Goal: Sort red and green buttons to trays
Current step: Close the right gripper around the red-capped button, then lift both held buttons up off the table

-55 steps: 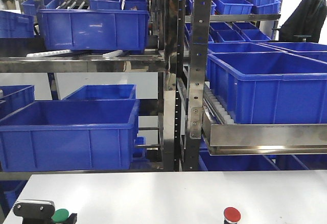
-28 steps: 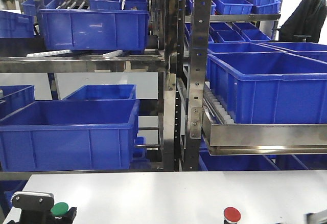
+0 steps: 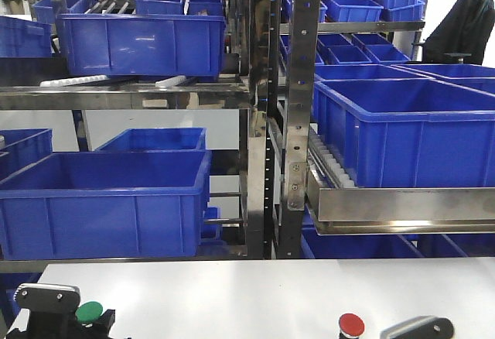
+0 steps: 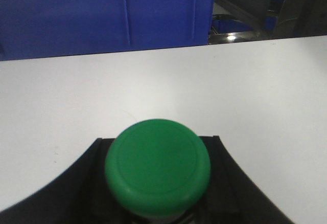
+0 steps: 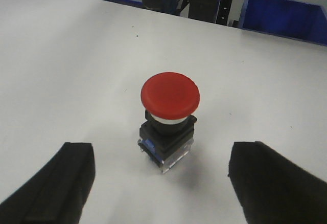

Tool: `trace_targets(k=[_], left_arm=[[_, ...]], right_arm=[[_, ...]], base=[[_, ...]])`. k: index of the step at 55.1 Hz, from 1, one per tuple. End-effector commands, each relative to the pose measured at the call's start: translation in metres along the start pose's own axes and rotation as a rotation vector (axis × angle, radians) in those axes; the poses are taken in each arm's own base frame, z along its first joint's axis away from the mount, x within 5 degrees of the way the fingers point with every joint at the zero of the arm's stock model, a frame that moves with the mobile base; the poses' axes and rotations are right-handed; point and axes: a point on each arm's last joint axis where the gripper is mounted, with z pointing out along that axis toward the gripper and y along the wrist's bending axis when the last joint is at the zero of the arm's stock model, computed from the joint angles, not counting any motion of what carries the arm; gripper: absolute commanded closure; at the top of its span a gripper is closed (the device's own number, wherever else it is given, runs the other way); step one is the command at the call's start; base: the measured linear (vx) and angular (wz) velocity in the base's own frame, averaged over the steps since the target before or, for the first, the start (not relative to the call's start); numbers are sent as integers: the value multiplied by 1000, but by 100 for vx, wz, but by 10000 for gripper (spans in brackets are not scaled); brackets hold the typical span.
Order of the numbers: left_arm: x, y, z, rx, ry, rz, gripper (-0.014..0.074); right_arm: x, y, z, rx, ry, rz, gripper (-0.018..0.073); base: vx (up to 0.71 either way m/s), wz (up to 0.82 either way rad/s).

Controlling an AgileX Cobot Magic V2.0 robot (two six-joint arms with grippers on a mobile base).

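The green button (image 4: 157, 168) fills the bottom of the left wrist view, its glossy cap facing the camera. My left gripper (image 4: 157, 147) is shut on it, with black fingers (image 4: 89, 183) pressed against both sides below the cap. From the front, that green button (image 3: 89, 312) is at the table's lower left. The red button (image 5: 170, 95) stands upright on its dark base on the white table (image 5: 76, 55). My right gripper (image 5: 163, 157) is open, its fingers (image 5: 71, 178) wide apart on either side of the button and not touching it. The trays are in view behind the table.
Behind the table's far edge stands a metal rack (image 3: 298, 122) loaded with deep blue crates (image 3: 104, 200). A larger crate (image 3: 402, 130) sits on a roller shelf at the right. A dark jacket (image 3: 468, 25) hangs at the far right.
My left gripper has lifted a little with the green button in it. My right gripper has come into the front view at the bottom right, close beside the red button.
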Motion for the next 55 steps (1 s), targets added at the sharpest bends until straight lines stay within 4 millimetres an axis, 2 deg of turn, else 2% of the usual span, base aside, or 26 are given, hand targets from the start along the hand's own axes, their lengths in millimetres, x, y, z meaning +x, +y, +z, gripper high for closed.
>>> trace_targets(k=[1,21,35,46,55], left_arm=[[-26,-2,-5,4,-141,-9,599],[-26,-2,-5,4,-140,-9,598],[-26,-2,-5,4,-141,-10,596],[-26,-2,-5,4,-141,-10,596],[-26,-2,-5,5,-131,-10,596]], right_arm=[[-22,-4,13,17,-139,-9,-56],[-27,-7,63,-32,-150,-26,-30],[-20,-8,74,-38,-134,47,51],[-20,-8,74,-37,-134,47,231],[-24,-7,73,-56,-142,50,474]], base=[[0,0],[0,0],[0,0],[0,0],[0,0]])
